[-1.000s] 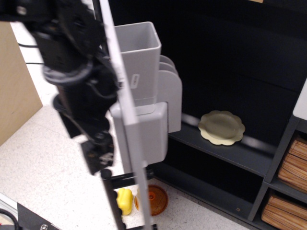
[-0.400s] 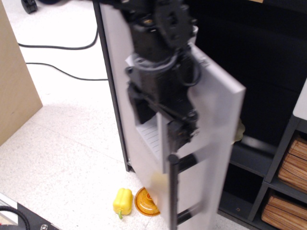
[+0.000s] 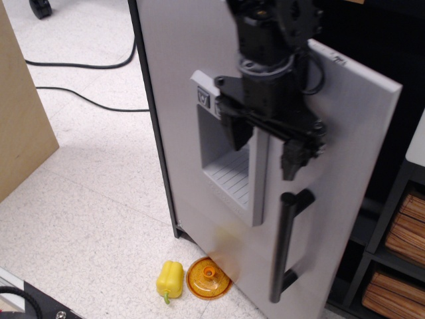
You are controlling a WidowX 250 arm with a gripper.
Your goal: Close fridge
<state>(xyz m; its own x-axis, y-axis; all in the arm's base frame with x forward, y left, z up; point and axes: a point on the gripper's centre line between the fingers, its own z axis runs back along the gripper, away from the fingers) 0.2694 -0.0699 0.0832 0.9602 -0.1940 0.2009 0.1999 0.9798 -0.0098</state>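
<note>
Fridge [image 3: 199, 80] fills mid-frame: smooth lt-grey plastic door partly open from black body, moulded dispenser recess [image 3: 229, 156] w/ ribbed tray, nothing in it. Black matte gripper [image 3: 292, 156] against door at 2 o'clock, above round bar handle [image 3: 284, 249]; jaw state can't tell. Glossy yellow pepper [image 3: 170, 280], orange disc [image 3: 208, 279] at 6 o'clock.

The fridge [image 3: 199, 133] interior is hidden behind its door. The gripper [image 3: 295, 156] is blurred, so its jaws cannot be read. The orange disc [image 3: 207, 279] is partly covered, perhaps by the door's corner.
</note>
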